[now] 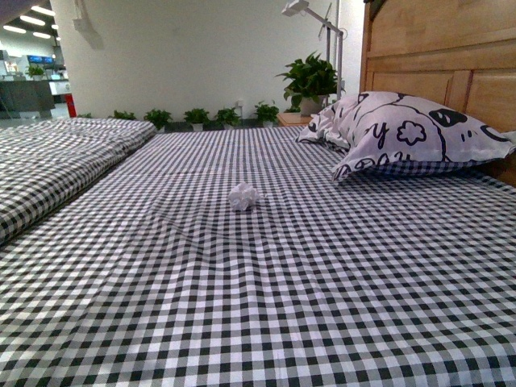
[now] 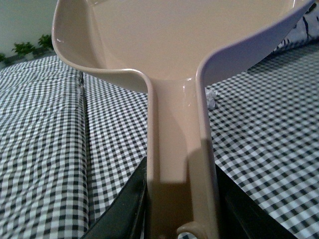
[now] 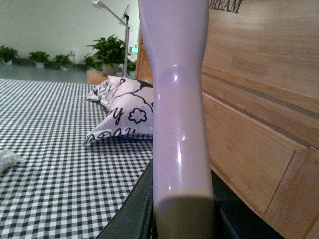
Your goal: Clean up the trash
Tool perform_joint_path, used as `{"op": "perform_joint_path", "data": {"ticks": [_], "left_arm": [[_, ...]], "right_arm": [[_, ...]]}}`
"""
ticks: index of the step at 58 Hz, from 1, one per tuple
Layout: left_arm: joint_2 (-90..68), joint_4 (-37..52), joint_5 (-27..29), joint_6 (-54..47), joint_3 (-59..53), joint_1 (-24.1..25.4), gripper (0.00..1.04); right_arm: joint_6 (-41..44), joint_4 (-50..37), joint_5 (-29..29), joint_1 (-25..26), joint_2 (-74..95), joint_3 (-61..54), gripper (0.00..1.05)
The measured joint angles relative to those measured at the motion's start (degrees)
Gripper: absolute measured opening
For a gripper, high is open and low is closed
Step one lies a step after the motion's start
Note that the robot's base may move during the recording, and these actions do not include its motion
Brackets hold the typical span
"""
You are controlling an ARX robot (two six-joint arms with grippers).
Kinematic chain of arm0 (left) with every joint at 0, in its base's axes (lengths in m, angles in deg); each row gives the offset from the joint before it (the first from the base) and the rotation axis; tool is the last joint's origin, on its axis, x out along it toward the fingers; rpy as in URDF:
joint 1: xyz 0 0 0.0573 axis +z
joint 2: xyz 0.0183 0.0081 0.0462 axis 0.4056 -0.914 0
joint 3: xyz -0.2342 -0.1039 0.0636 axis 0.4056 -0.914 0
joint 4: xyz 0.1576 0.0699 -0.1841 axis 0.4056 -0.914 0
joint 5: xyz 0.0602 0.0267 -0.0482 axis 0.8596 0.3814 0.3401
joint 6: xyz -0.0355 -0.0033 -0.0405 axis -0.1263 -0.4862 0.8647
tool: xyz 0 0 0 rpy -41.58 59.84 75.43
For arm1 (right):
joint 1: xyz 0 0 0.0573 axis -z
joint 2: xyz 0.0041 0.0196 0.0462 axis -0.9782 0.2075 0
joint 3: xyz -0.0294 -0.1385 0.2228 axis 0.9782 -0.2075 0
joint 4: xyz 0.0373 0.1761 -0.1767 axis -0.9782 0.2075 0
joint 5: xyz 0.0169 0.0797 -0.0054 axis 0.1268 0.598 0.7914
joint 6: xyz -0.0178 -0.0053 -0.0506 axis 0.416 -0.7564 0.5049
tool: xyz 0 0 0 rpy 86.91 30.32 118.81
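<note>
On bed (image 1: 282,306): one trash wad (image 1: 243,196), one pillow (image 1: 411,133); folded quilt along the left side, seemingly.

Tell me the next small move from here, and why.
Probably lower the left gripper so the dustpan meets the checked sheet just beside the paper wad. The wad lies loose mid-bed, the dustpan is held by its handle above the sheet, and the right gripper grips a pale handle whose head is out of view.
</note>
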Motion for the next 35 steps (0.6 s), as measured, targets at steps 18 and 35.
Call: {"op": "perform_joint_path", "data": {"ticks": [18, 35], "left_arm": [[-27.7, -9.6, -3.5, -24.0, 18.2, 2.7, 0.28], [-41.3, -18.8, -5.2, -34.5, 32.3, 2.4, 0.28]], "right_arm": [[0.0, 0.0, 0.0, 0.0, 0.0, 0.0, 0.20], [0.0, 0.0, 0.0, 0.0, 0.0, 0.0, 0.20]]}}
